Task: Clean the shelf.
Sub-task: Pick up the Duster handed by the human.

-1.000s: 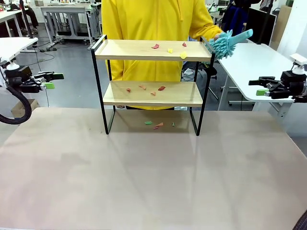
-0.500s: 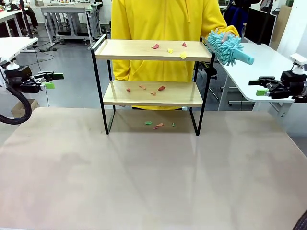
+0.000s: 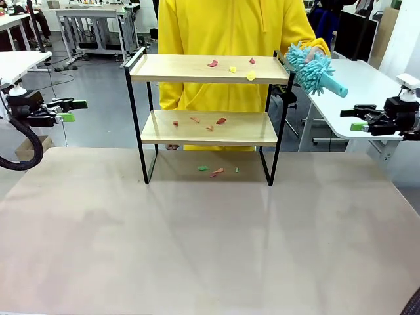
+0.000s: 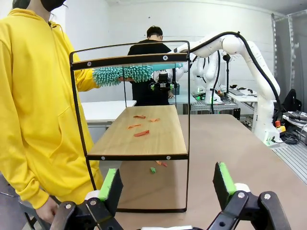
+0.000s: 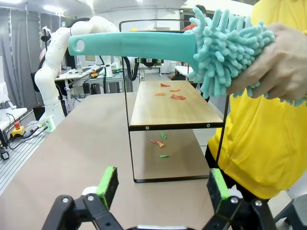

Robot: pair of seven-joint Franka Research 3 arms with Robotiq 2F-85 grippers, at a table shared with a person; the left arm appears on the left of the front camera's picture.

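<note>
1. Front view: the shelf (image 3: 197, 68) stood upright at the far middle of the counter (image 3: 197, 249). Coloured paper scraps (image 3: 231, 69) lay on both of its wooden boards, with a few more on the counter under it. A person (image 3: 223, 26) in a yellow top stood just behind it, holding a teal duster (image 3: 314, 68) beside the top board's right end. The left hand (image 3: 72, 110) hung off the counter's left edge and the right hand (image 3: 356, 117) off its right edge, both well apart from the shelf, with fingers spread and nothing between them
2. Left wrist view: the green pads (image 4: 111, 184) stood wide apart and empty. The shelf was seen end-on ahead, and the duster's fluffy head sat at its far upper rail
3. Right wrist view: the two pads (image 5: 217, 187) were likewise parted and bare. The person's hand (image 5: 283, 62) gripped the duster by its fluffy head, handle pointing away, close before the camera, with the shelf beyond
</note>
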